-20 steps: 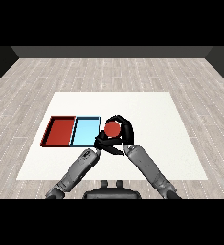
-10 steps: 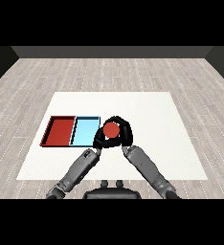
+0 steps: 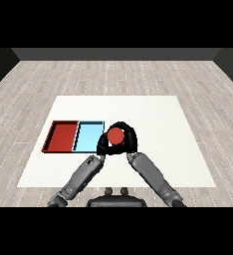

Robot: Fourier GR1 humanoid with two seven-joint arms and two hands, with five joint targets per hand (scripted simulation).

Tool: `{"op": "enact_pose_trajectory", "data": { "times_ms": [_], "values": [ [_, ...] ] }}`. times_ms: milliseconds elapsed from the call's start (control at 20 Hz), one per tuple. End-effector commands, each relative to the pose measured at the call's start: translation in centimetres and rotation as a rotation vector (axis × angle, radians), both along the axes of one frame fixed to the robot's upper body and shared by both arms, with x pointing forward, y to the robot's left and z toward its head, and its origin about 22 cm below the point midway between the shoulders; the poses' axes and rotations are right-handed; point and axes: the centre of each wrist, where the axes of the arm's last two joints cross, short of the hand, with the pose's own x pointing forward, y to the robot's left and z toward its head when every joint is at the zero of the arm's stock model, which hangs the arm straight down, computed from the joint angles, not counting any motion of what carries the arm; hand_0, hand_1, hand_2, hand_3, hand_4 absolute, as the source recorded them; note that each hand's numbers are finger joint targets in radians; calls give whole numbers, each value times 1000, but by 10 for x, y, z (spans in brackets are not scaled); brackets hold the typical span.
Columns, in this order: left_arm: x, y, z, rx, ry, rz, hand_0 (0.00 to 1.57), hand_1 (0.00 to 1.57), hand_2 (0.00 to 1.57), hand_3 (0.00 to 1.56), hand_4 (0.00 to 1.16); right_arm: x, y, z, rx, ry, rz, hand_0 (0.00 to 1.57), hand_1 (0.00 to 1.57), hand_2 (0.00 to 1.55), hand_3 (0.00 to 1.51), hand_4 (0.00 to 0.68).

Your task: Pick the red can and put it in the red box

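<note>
The red can (image 3: pixel 116 135) is probably light, rigid and smooth-sided, so it may slip if pinched at the rim; the curved wall about mid-height looks like the best place to take hold, fingers on one side and thumb opposite. That is roughly how it sits now: the right hand (image 3: pixel 128 141) curls round it, fingers arching over the far side, and only the can's round red top shows within the grasp. The left hand (image 3: pixel 102 146) sits just beside the can on its left, close against it; whether its fingers are bent or straight cannot be told. To the left of both hands lies the light blue tray (image 3: pixel 88 137) on the bench (image 3: pixel 153 119), and beyond that the red tray (image 3: pixel 63 136), with the can not yet over it.
</note>
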Motion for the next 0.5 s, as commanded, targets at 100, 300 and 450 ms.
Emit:
{"op": "enact_pose_trajectory", "data": {
  "times_ms": [100, 300, 450],
  "values": [
    [-4, -5, -1, -26, -44, -38, 1571, 1571, 1571, 1496, 1130, -11, 9, -9, -60, 54, 12, 1101, 1101, 1032, 738, 0],
    [-2, -10, 11, -24, -56, -21, 1571, 1571, 1571, 1499, 1127, 1, -2, -3, -143, 67, 18, 0, 0, 0, 0, 0],
    [11, -10, 11, -23, -55, -23, 1571, 1571, 1571, 1499, 1127, 13, 3, -3, -142, 65, 19, 0, 0, 0, 0, 0]
  ]
}}
